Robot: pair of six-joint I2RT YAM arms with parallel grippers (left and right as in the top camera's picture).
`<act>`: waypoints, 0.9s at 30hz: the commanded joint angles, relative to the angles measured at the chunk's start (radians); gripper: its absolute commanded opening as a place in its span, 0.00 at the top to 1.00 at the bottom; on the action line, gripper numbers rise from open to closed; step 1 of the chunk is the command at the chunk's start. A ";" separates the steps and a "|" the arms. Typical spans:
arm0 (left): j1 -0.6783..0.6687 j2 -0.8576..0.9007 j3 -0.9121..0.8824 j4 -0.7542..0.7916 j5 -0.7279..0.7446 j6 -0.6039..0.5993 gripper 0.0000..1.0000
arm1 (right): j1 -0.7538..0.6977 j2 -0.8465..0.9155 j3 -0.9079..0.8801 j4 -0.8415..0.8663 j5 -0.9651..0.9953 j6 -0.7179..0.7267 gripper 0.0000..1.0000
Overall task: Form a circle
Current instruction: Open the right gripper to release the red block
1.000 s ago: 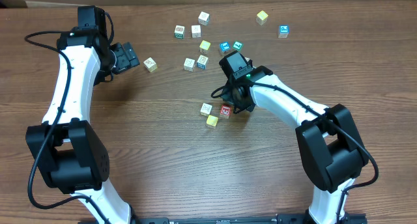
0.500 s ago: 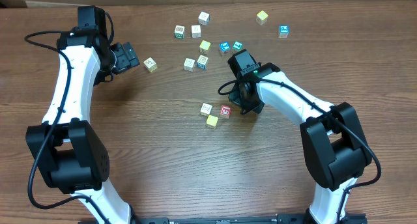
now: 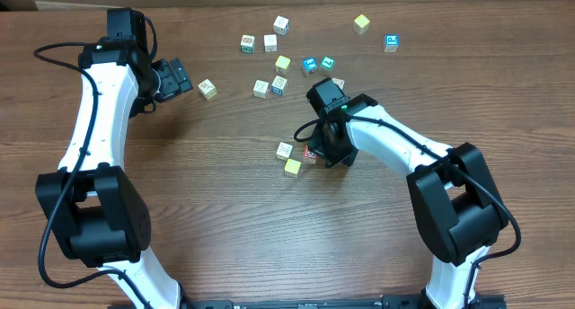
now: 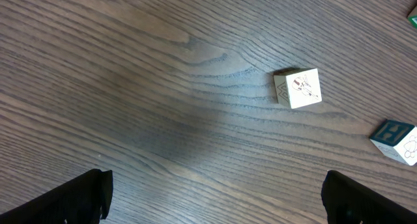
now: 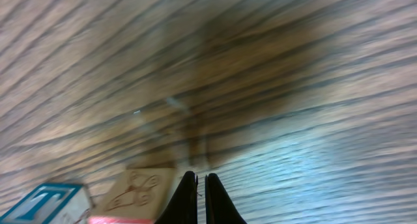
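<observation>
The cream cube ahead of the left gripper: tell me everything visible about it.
The cream cube looks like pale wood with sharp edges. Its top face carries a faint drawing with a touch of red, and its side face a thin diamond-like outline; neither is legible. It sits flat on the wooden table, turned slightly askew to the grain. Nothing touches it: the open left gripper stands clear of it, and a blue-printed cube lies apart to one side.

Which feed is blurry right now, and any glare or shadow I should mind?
Right wrist: streaky blur across the table, a pale bluish sheen at right, a dark shadow above the shut right gripper. Left wrist: sharp, grain and the pale cube crisp, soft shadow mid-left. Overhead: sharp, evenly lit.
</observation>
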 commanded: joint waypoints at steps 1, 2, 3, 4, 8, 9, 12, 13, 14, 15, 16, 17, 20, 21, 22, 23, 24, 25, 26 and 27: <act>-0.002 0.008 0.016 0.002 0.007 -0.009 0.01 | 0.013 0.008 -0.005 0.010 -0.002 0.002 0.96; -0.002 0.008 0.016 0.002 0.007 -0.009 0.01 | 0.014 0.008 -0.005 0.013 -0.002 0.002 0.96; -0.002 0.008 0.016 0.002 0.007 -0.009 0.00 | 0.015 0.008 -0.005 0.013 -0.002 0.002 0.96; -0.002 0.008 0.016 0.002 0.007 -0.009 0.01 | 0.015 0.008 -0.005 0.012 -0.002 0.002 0.96; -0.002 0.008 0.016 0.002 0.007 -0.009 0.00 | 0.015 0.008 -0.005 0.011 -0.002 0.001 0.96; -0.002 0.008 0.016 0.002 0.007 -0.009 0.00 | 0.015 0.008 -0.005 0.011 -0.002 0.002 0.96; -0.002 0.008 0.016 0.002 0.007 -0.009 0.00 | 0.016 0.008 -0.005 0.010 -0.003 0.002 0.96; -0.002 0.008 0.016 0.002 0.007 -0.009 0.00 | 0.016 0.008 -0.005 0.010 -0.007 0.002 0.96; -0.002 0.008 0.016 0.002 0.007 -0.009 0.00 | 0.016 0.008 -0.005 0.010 -0.011 0.002 0.96; -0.002 0.008 0.016 0.002 0.007 -0.009 0.00 | 0.016 0.008 -0.005 0.010 -0.013 0.002 0.96; -0.002 0.008 0.016 0.002 0.007 -0.009 0.00 | 0.016 0.008 -0.005 0.010 -0.013 0.002 0.96; -0.002 0.008 0.016 0.002 0.007 -0.009 0.01 | 0.016 0.008 -0.005 0.010 -0.013 0.002 0.96; -0.002 0.008 0.016 0.002 0.007 -0.009 0.00 | 0.016 0.008 -0.005 0.010 -0.013 0.002 0.96; -0.002 0.008 0.016 0.002 0.007 -0.009 0.00 | 0.016 0.008 -0.005 0.010 -0.013 0.002 0.96; -0.002 0.008 0.016 0.002 0.007 -0.009 0.01 | 0.016 0.008 -0.005 0.012 -0.013 0.002 0.96; -0.002 0.008 0.016 0.002 0.007 -0.009 0.00 | 0.016 0.008 -0.005 0.014 -0.013 0.002 0.96; -0.002 0.008 0.016 0.002 0.007 -0.009 0.00 | 0.016 0.008 -0.005 0.015 -0.013 0.002 0.96; -0.002 0.008 0.016 0.002 0.007 -0.009 0.00 | 0.016 0.008 -0.005 0.015 -0.013 0.002 0.96; -0.002 0.008 0.016 0.002 0.007 -0.009 0.00 | 0.016 0.008 -0.005 0.013 -0.013 0.002 0.96; -0.002 0.008 0.016 0.002 0.007 -0.009 0.00 | 0.016 0.008 -0.005 0.010 -0.013 0.002 0.96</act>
